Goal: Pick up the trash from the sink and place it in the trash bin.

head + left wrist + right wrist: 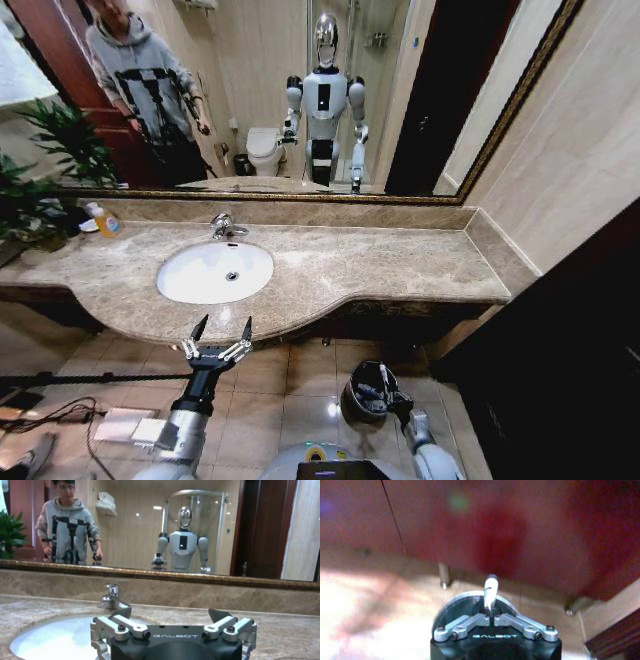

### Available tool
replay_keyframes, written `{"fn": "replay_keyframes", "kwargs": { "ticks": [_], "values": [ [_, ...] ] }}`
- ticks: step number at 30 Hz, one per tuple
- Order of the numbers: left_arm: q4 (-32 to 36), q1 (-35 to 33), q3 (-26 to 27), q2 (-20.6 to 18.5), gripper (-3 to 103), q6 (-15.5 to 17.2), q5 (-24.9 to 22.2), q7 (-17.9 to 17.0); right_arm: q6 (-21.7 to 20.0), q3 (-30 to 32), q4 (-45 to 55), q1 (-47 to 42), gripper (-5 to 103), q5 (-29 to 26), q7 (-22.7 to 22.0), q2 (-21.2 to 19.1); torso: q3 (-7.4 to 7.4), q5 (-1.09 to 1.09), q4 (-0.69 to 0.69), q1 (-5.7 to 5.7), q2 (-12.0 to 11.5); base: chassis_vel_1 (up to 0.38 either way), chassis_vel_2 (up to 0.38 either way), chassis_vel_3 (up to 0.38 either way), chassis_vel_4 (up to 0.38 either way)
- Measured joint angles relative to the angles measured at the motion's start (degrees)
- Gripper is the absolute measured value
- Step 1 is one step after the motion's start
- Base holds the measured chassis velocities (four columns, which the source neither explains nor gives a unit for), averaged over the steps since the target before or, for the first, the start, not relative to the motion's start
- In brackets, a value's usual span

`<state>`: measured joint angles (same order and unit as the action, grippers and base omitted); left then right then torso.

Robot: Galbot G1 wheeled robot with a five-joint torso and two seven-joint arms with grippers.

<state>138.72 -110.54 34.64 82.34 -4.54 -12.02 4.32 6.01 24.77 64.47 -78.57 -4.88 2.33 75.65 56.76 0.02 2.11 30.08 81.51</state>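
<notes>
"GALBOT" in white on left gripper (170,617) body; same word, seemingly, on right gripper (491,612) body

Beige tiled floor (290,390), framed wall mirror (300,90), dark wooden cabinet (520,528).

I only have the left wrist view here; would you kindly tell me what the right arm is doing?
Observer: The right end effector is shut on a white tube, over the trash bin.
Operator: Thank you. Where does that bin stand?
Observer: On the tiled floor, below the counter's front edge and to the right of the sink.
Operator: And where is my left end effector relative to the counter?
Observer: In the head view the left end effector is in front of the sink, near the counter's front edge.
</notes>
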Motion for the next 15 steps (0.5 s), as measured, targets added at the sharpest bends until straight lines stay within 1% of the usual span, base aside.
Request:
{"fn": "replay_keyframes", "kwargs": {
  "ticks": [1, 4, 5, 6, 8, 9, 15],
  "values": [
    [0.00, 0.00, 0.00, 0.00, 100, 0.00, 0.00, 0.00, 0.00, 0.00, 0.00, 0.00, 0, 0.00, 0.00, 0.00, 0.00, 0.00, 0.00, 0.00, 0.00, 0.000, 0.000, 0.000, 0.000],
    [0.00, 0.00, 0.00, 0.00, 100, 0.00, 0.00, 0.00, -0.90, -0.58, -4.87, 2.88, 0, 1.49, 0.79, 0.22, 0.00, -0.02, 0.00, 0.00, 0.00, 0.000, 0.000, 0.000, 0.000],
    [0.00, 0.00, 0.00, 0.00, 100, 0.00, 0.00, 0.00, -1.30, -0.85, -7.76, 4.49, 0, 2.39, 1.68, 0.38, 0.00, -0.01, 0.00, 0.00, 0.00, 0.000, 0.000, 0.000, 0.000],
    [0.00, 0.00, 0.00, 0.00, 100, 0.00, 0.00, 0.00, -1.30, -0.85, -7.76, 4.49, 0, 2.39, 1.68, 0.38, 0.00, -0.01, 0.00, 0.00, 0.00, 0.000, 0.000, 0.000, 0.000],
    [0.00, 0.00, 0.00, 0.00, 100, 0.00, 0.00, 0.00, -1.31, -1.00, -10.79, 6.18, 0, 3.21, 2.34, 0.59, 0.00, -0.02, 0.00, 0.00, 0.00, 0.000, 0.000, 0.000, 0.000],
    [0.00, 0.00, 0.00, 0.00, 100, 0.00, 0.00, 0.00, -0.97, -1.11, -13.93, 7.86, 0, 3.92, 2.75, 0.86, 0.00, -0.02, 0.00, 0.00, 0.00, 0.000, 0.000, 0.000, 0.000],
    [0.00, 0.00, 0.00, 0.00, 100, 0.00, 0.00, 0.00, -0.20, -1.42, -19.57, 11.14, 0, 5.08, 4.10, 1.48, 0.00, -0.02, 0.00, 0.00, 0.00, 0.000, 0.000, 0.000, 0.000]
  ]
}}
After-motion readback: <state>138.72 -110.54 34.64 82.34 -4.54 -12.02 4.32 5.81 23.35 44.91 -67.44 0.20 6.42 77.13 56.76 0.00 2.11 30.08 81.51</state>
